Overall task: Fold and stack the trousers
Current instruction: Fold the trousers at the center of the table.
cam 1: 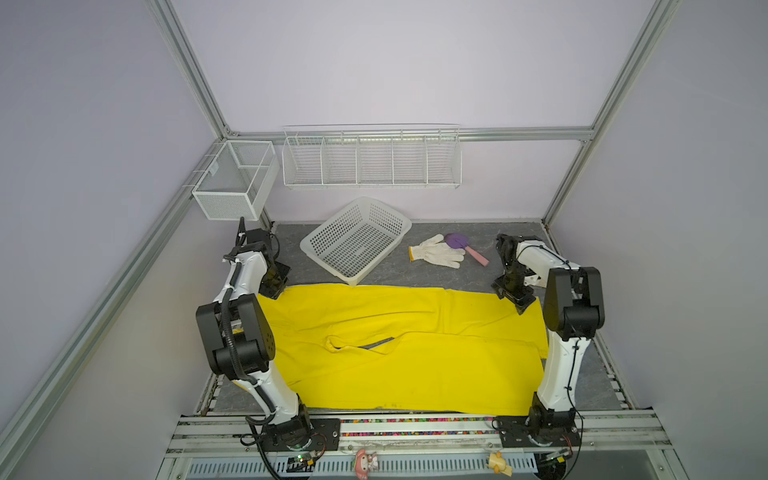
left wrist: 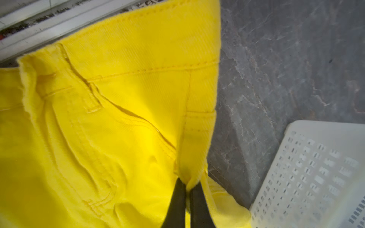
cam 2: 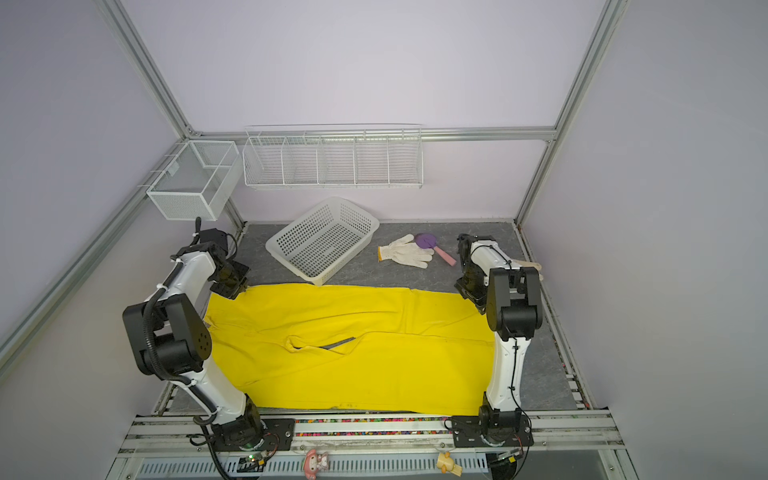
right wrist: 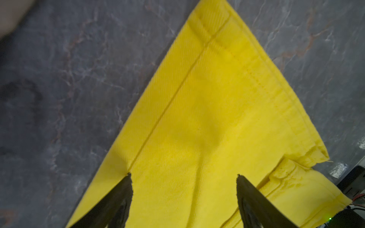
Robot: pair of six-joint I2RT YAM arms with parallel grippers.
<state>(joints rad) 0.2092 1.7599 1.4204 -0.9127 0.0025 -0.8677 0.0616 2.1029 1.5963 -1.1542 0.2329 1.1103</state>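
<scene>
The left gripper (left wrist: 187, 185) pinches the side edge below the waistband of the trousers (cam 1: 399, 345) lying flat between both grippers, so the right gripper (right wrist: 183, 175), jaws wide just behind the hem (right wrist: 266, 79), should bite deep before both lift together.

Bright-yellow trousers (cam 1: 399, 345) spread flat across table, legs side by side, fly open.

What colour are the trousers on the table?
Plain bright yellow; the trousers show best in a top view.

White perforated basket (cam 1: 353, 245), white knit glove (cam 1: 436, 251), purple paddle (cam 1: 456, 240), wire rack (cam 1: 372, 160), mesh bin (cam 1: 232, 183)
</scene>
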